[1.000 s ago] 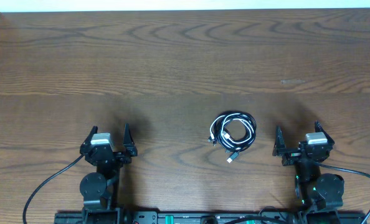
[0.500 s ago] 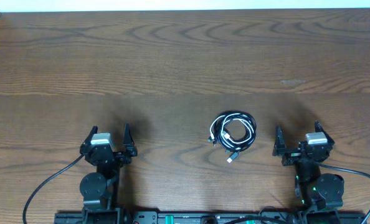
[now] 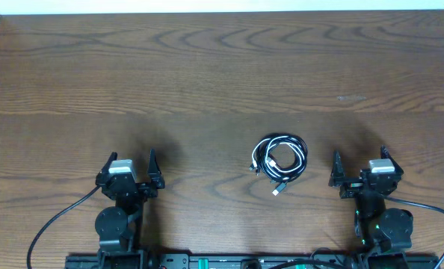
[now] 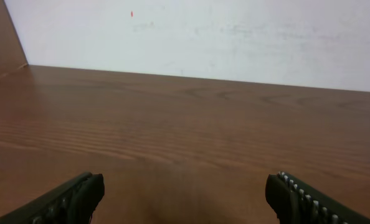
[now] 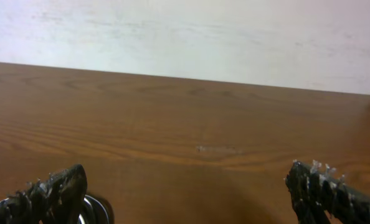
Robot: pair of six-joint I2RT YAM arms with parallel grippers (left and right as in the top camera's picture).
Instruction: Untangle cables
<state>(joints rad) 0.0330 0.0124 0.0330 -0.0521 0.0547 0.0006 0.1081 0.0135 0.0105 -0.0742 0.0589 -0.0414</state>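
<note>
The left hand (image 3: 130,159) is held up near the front edge of the table (image 3: 207,75). Its two fingers are spread wide and hold nothing, and its own camera shows only bare wood in the gap. The right hand (image 3: 359,158) is at the same edge on the other side, also splayed wide and empty.

Between them, nearer the right hand but apart from it, lie the cables (image 3: 279,158). They form one small round coil of black cord wound together with a white one, flat on the wood. A silvery plug end (image 3: 276,191) pokes out toward the front.

The right wrist camera catches a sliver of that coil low beside its inner finger (image 5: 54,193). A thick black wire (image 3: 54,220) loops out from the left hand, and another (image 3: 431,211) from the right. Beyond, the wood runs to a white wall (image 5: 185,31).
</note>
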